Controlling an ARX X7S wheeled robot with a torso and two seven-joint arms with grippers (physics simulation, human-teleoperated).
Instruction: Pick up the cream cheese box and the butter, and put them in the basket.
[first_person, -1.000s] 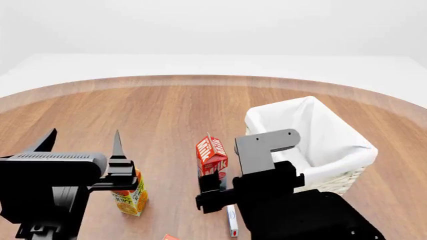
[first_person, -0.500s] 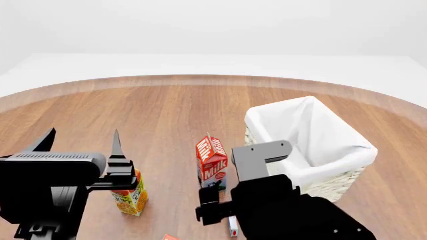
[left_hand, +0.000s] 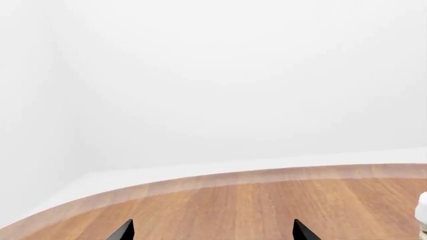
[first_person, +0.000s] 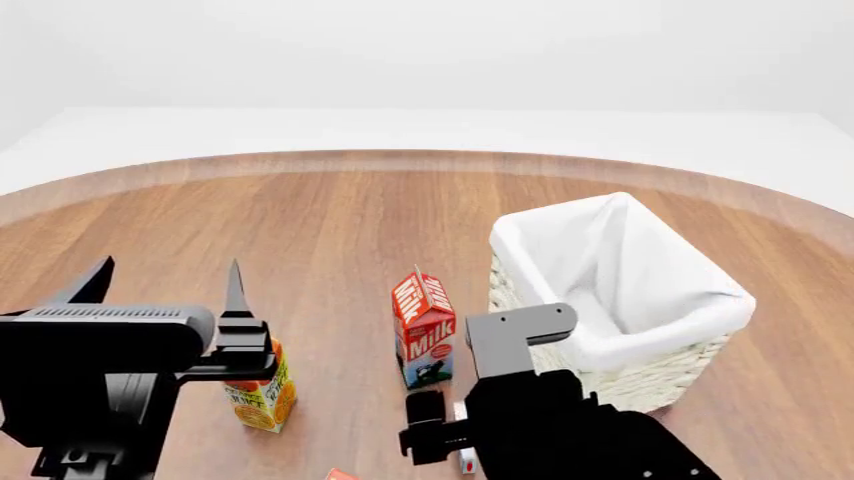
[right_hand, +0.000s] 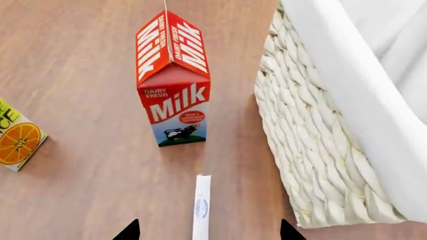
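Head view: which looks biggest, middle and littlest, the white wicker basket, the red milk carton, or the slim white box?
1. White woven wicker basket, biggest by far.
2. Red-and-white milk carton.
3. Slim white cream cheese box, littlest, though the right arm hides most of it.

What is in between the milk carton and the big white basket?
Nothing, only bare wooden table. The right wrist view shows the milk carton and the basket apart, with an open gap.

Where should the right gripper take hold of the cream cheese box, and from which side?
Probably from above, across its thin faces near the middle: the cream cheese box stands on its narrow edge between the open right gripper tips, with the milk carton beyond and the basket beside it.
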